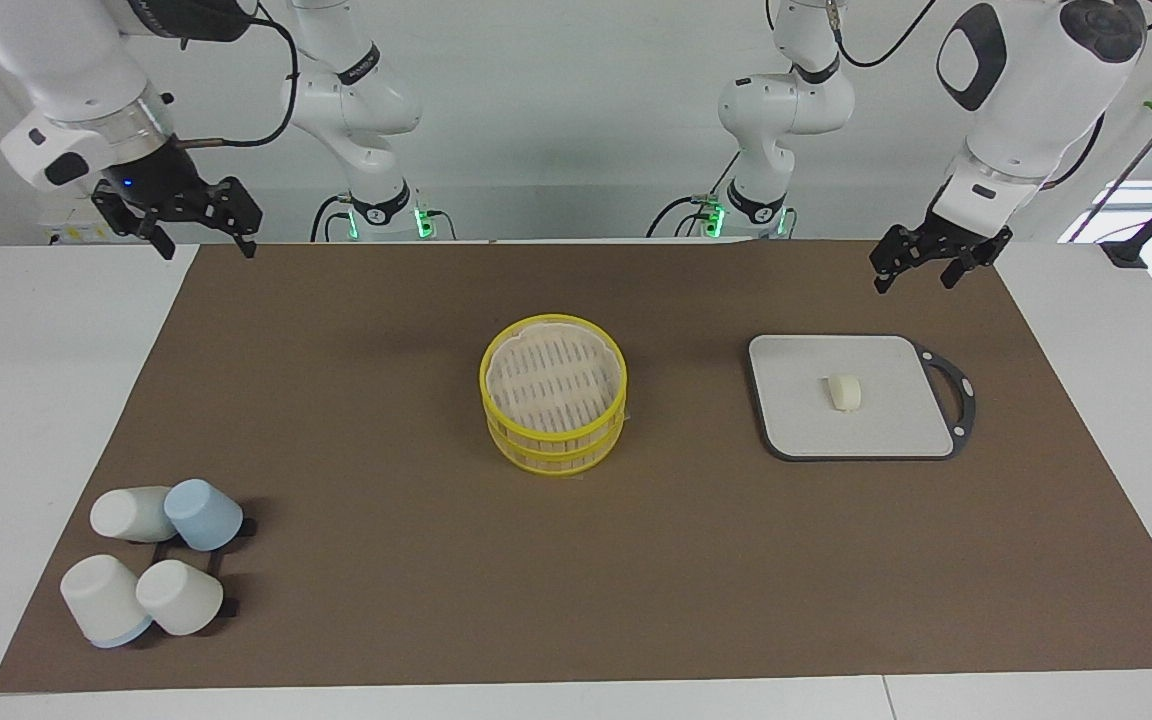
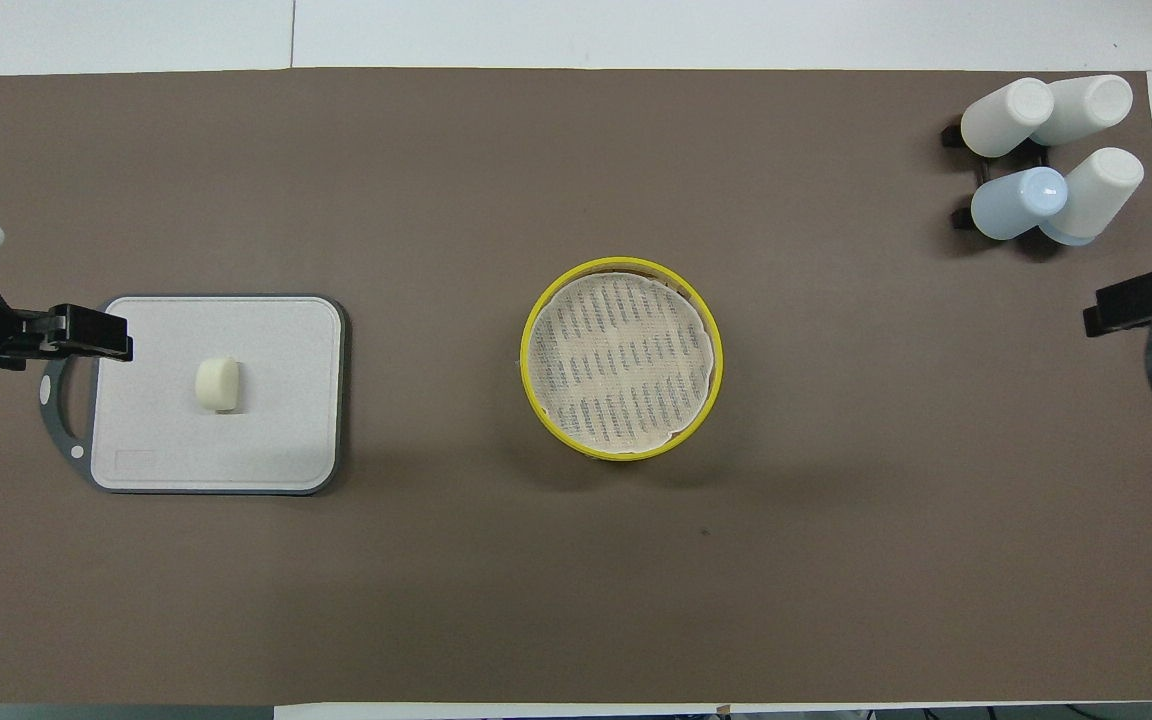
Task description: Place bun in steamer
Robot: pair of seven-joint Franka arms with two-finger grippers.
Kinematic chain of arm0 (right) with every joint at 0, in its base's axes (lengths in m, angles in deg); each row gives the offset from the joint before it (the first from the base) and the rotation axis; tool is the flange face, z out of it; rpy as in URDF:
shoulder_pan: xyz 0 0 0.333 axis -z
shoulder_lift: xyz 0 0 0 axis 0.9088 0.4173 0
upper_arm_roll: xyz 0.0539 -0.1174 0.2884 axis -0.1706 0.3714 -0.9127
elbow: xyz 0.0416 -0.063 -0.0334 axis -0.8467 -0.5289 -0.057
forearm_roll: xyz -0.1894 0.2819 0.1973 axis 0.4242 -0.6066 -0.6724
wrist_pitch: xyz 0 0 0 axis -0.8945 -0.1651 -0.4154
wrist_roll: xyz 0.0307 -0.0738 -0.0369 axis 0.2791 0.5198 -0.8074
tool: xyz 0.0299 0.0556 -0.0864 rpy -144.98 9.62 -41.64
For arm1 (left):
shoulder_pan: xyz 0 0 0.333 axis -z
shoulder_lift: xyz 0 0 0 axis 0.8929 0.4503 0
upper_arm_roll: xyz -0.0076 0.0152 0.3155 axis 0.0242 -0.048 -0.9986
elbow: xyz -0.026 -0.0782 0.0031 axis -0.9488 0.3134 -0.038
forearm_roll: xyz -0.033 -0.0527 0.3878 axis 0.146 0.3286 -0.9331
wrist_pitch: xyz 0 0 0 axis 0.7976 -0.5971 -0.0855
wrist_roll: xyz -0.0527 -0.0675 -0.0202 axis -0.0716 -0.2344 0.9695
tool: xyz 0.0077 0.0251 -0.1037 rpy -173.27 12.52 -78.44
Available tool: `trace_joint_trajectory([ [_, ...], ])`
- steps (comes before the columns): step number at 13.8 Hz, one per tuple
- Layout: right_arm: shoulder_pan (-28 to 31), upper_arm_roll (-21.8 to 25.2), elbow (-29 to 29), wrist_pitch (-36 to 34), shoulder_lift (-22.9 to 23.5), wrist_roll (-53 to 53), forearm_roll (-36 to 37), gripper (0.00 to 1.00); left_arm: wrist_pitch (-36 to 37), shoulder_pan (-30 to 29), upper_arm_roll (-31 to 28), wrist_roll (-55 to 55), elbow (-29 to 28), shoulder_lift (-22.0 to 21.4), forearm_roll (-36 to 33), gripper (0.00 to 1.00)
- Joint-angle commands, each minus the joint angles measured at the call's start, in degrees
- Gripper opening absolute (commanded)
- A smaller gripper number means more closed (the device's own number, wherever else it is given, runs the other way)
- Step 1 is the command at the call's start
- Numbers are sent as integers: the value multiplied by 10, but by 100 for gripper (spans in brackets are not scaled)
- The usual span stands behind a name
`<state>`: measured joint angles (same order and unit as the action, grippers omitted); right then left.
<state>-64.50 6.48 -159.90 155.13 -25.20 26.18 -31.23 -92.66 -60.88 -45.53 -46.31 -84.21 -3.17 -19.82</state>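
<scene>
Cream bun (image 1: 844, 392) on grey board (image 1: 806, 420), long axis toward the robots, steamer (image 1: 553, 405) apart

robot lab | bench-mounted Franka arms (image 1: 786, 110) | brown mat (image 1: 386, 480) | plain white wall (image 1: 576, 90)

No legible txt anywhere — no brand, label, no. or sign can be made out on the steamer (image 1: 553, 405), the board (image 1: 854, 398) or the cups (image 1: 151, 570). Small round badges on the arm bases (image 1: 373, 214) carry a mark — too small to read. A faint rectangular outline sits at one corner of the board in the overhead view; if it holds lettering, can't tell.
</scene>
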Motion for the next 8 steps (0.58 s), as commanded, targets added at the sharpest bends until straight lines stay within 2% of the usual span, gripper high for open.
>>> trace_joint_trajectory([
  [1,-84,-4,-4,29,4,88,-10,100,-55,-17,-3,-30,-73,-32,6,100],
  [3,-157,-3,31,50,55,199,-10,100,-87,-31,-3,-41,-107,-26,6,100],
  [4,-189,-3,46,65,85,251,-8,100,-131,-31,-3,-43,-138,-22,6,100],
  [6,-251,-3,115,72,169,324,-2,100,-201,-31,-3,-44,-181,-5,6,100],
  [8,-308,0,134,129,225,391,14,100,-250,-23,-3,-45,-222,10,6,100],
])
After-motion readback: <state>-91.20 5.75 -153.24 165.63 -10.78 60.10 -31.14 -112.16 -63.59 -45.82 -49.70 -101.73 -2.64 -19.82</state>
